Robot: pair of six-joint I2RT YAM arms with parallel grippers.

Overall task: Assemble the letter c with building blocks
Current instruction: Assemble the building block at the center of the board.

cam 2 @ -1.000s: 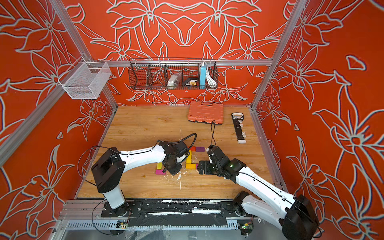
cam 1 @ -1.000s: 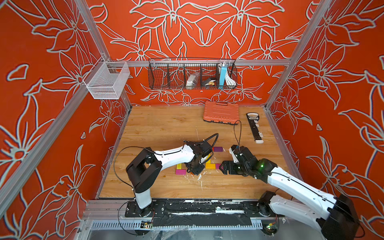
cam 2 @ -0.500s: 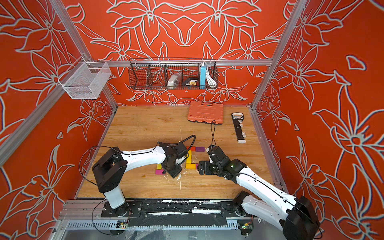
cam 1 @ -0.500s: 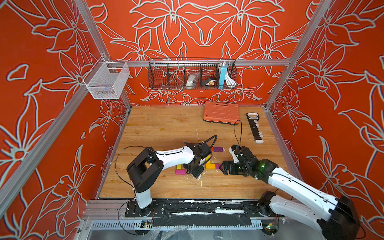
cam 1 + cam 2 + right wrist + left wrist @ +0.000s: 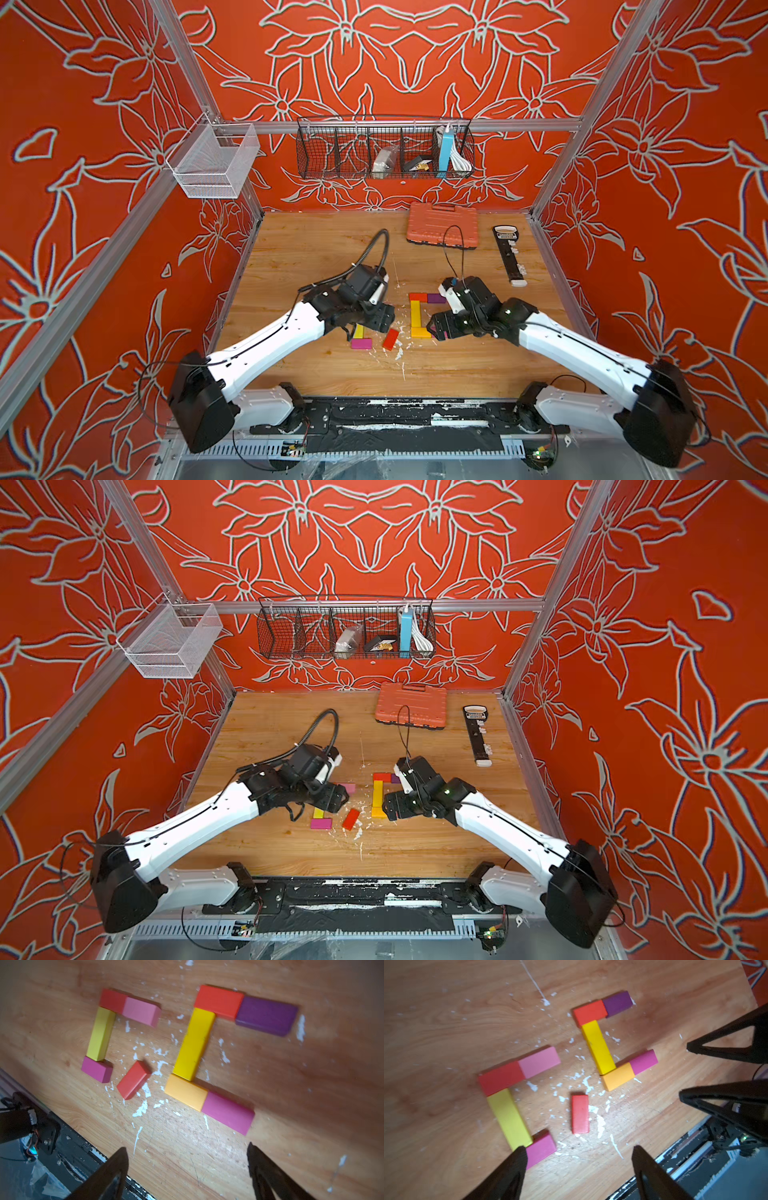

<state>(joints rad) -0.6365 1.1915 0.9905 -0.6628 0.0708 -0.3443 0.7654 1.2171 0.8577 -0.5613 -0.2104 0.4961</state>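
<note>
Hidden: small flat red block (image 5: 501,1077), top of the C nearer my white left arm (image 5: 270,340), lies under that arm in both top views.
Part-hidden: flat magenta block (image 5: 542,1147), corner behind my black left fingertip (image 5: 518,1158).
Cropped by frame edge: my black right fingers (image 5: 114,1169).
Too small to identify: black wire basket (image 5: 316,153) contents.

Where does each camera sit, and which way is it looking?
Top views: both sit high above the arms' bases, facing down and toward the orange flowered back wall over the wooden table; the white left arm and right arm show whole.
Left wrist: rides the left arm, facing down at the coloured flat building blocks; the open left gripper frames them.
Right wrist: rides the right arm, facing down at them; the open right gripper shows.
Shared: both wrist views catch the loose red rectangular block between two block groups.
</note>
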